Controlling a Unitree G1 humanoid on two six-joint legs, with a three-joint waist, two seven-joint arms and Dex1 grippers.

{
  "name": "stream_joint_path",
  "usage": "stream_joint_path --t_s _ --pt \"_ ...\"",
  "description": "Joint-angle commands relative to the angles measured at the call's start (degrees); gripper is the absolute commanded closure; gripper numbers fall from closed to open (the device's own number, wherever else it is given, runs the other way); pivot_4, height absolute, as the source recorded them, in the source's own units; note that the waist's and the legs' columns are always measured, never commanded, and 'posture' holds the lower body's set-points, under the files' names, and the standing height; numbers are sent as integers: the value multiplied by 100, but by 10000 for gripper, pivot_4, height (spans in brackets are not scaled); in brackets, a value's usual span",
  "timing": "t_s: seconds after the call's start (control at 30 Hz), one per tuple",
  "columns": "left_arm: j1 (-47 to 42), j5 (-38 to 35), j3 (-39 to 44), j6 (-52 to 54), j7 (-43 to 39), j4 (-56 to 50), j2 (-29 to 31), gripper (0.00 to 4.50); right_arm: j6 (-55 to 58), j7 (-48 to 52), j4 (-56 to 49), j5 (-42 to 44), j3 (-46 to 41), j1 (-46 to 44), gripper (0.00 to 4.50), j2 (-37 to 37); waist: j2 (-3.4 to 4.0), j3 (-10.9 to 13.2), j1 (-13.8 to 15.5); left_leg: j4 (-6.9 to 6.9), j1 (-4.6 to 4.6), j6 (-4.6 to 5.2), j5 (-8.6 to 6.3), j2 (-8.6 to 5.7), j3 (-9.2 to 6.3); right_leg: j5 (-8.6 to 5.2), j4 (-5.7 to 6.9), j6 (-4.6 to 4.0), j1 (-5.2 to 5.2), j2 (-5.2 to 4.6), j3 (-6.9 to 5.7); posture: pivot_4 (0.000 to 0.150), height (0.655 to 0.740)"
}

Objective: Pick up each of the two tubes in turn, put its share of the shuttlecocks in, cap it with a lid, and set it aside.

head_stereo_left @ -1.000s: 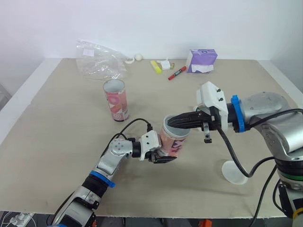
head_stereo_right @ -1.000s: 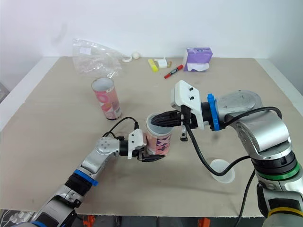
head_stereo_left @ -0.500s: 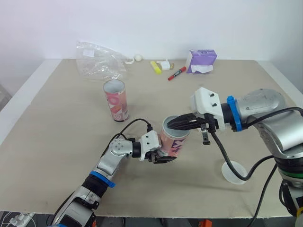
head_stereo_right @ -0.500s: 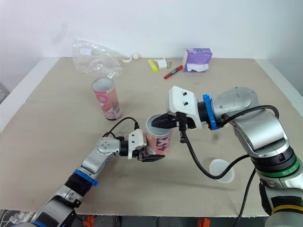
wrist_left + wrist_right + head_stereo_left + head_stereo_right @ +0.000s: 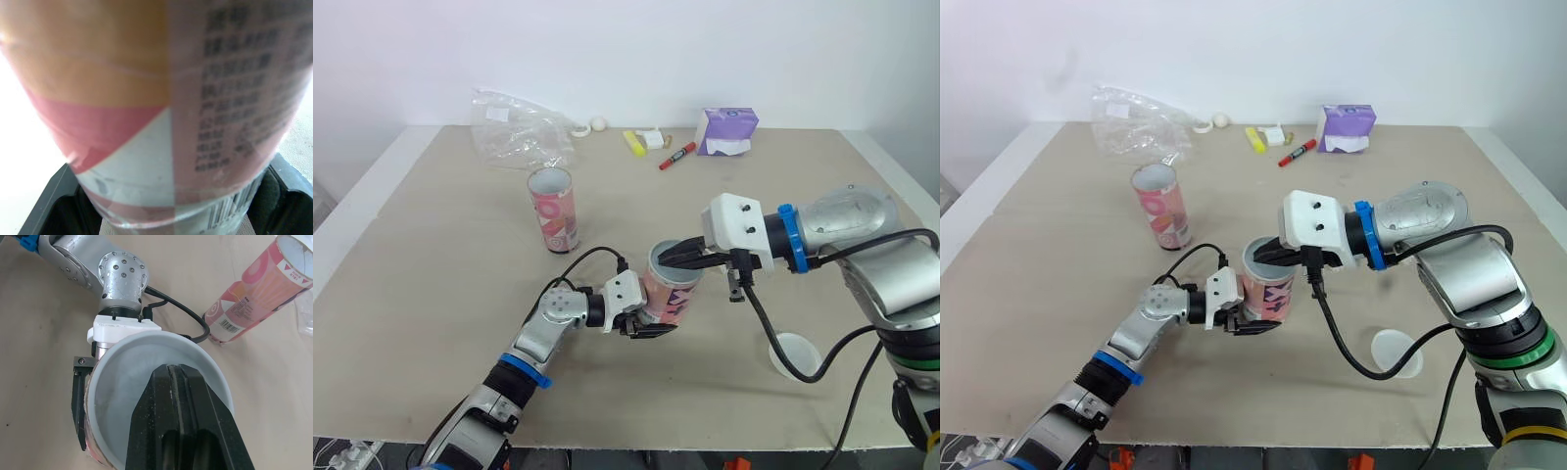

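Note:
A pink patterned tube (image 5: 672, 296) leans over the table's middle, my left gripper (image 5: 644, 320) holding its lower part; the tube (image 5: 156, 98) sits between the black fingers (image 5: 49, 205). A pale lid (image 5: 117, 377) lies on its mouth. My right gripper (image 5: 168, 369) is shut, its tips resting on top of that lid (image 5: 677, 257). A second pink tube (image 5: 553, 208) stands upright and uncapped to the far left. Another white lid (image 5: 796, 354) lies flat on the table under my right arm.
A crumpled clear plastic bag (image 5: 519, 132) lies at the back left. Along the back edge are a purple tissue box (image 5: 729, 129), a red marker (image 5: 677, 156) and a yellow item (image 5: 634, 141). My right arm's cable hangs beside the loose lid.
My right wrist has shifted left and lower, bringing its shut fingers down onto the tube's mouth. The left gripper and the held tube have stayed put.

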Motion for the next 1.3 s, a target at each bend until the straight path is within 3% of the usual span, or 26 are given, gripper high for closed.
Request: stream_joint_path --t_s 0.03,0.3,0.43,0.63,0.67,0.87,1.07,1.1,1.13,1.2,1.27,1.3 --pt "9 56 3 32 18 107 17 12281 200 182 223 -160 461 261 44522 40 -4 -7 0 0 0 0 0 0 0 0 0 0 0 0 0 1500 7400" --pt "53 31 34 23 17 40 61 12281 897 108 289 946 -869 141 44522 32 -11 -8 1 0 -7 -1 0 1 0 2 0 -2 -5 0 0 1500 7400" --pt "53 12 51 18 -14 19 121 12281 1094 71 322 1715 -2206 520 44522 -230 -6 12 22 -2 -27 -3 -1 -1 -3 -5 -1 1 -17 -1 0 1500 7400" --pt "32 -26 26 12 -115 -36 171 12281 1590 -242 44 2414 -3404 1305 44522 -407 -2 26 8 -9 -21 0 -3 -1 -3 -6 -1 -2 -16 1 0 1500 7400" --pt "-7 -62 52 17 -133 -32 161 12281 1636 -317 -160 2450 -3581 1760 44522 -359 -1 35 3 -9 -21 0 -3 -1 -3 -6 -1 -2 -17 1 0 1500 7400" --pt "-87 -374 163 -37 -396 -133 148 12281 1188 -959 -1027 2126 -3383 3358 44522 187 -3 48 0 -20 -24 -1 -5 -2 -6 -13 -1 6 -19 4 3 1500 7400" --pt "-100 -738 250 99 -892 -313 218 12281 516 -1197 -975 1641 -2778 3970 44522 547 -1 72 0 -19 -28 -2 -4 -2 -6 -14 -1 4 -23 3 3 1500 7400" --pt "-111 -732 251 79 -922 -301 231 4722 418 -1179 -940 1601 -2703 4014 41843 568 -5 74 1 -19 -28 -2 -4 -2 -6 -15 -1 3 -23 4 3 1500 7400" --pt "-125 -718 248 38 -958 -287 249 1538 317 -1177 -896 1544 -2608 4055 38321 598 -7 76 1 -20 -28 -2 -4 -2 -6 -15 -2 3 -23 4 3 1500 7400" --pt "-161 -682 253 -87 -1019 -260 279 0 143 -1130 -830 1452 -2404 4112 31577 629 -9 78 1 -21 -28 -2 -4 -2 -6 -17 -1 2 -24 4 3 1500 7400" --pt "-195 -651 266 -193 -1048 -243 306 0 -40 -1155 -785 1331 -2245 4142 20980 669 -15 83 1 -21 -28 -2 -4 -2 -7 -16 -1 2 -24 4 3 1500 7400" --pt "-220 -599 260 -301 -1045 -225 330 0 -180 -1142 -753 1237 -2147 4143 17983 683 -15 85 1 -21 -28 -2 -4 -2 -7 -16 -1 2 -23 4 3 1500 7400"
